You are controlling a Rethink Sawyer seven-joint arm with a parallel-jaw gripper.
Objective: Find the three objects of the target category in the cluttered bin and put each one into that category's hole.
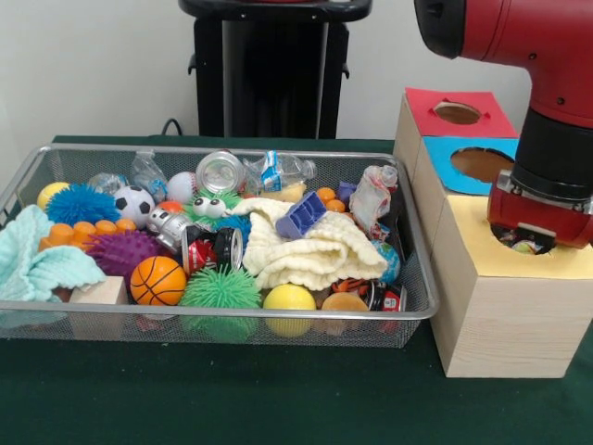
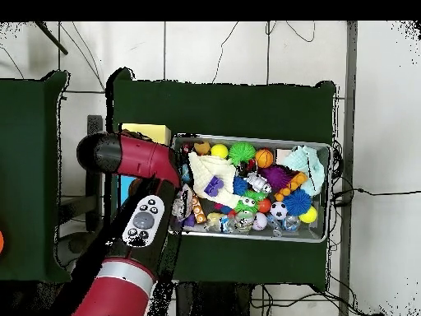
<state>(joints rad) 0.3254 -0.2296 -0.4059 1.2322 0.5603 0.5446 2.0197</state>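
The wire-mesh bin (image 1: 232,312) is full of toys and also shows in the overhead view (image 2: 247,138). One white spotted fabric piece (image 1: 372,197) stands against the bin's right end. My gripper (image 1: 534,234) is lowered onto the round hole (image 1: 524,247) in the yellow top (image 1: 477,243) of the nearest wooden box. A small spotted, colourful bit shows in the hole just under the gripper; I cannot tell whether it is held. In the overhead view the arm (image 2: 144,218) hides the gripper and the hole; only a corner of the yellow top (image 2: 146,132) shows.
Behind the yellow box stand a blue-topped box (image 1: 480,164) and a red-topped box (image 1: 457,113), each with a hole. In the bin lie a cream knitted cloth (image 1: 310,246), a mint-green towel (image 1: 37,261), balls, spiky toys and bottles.
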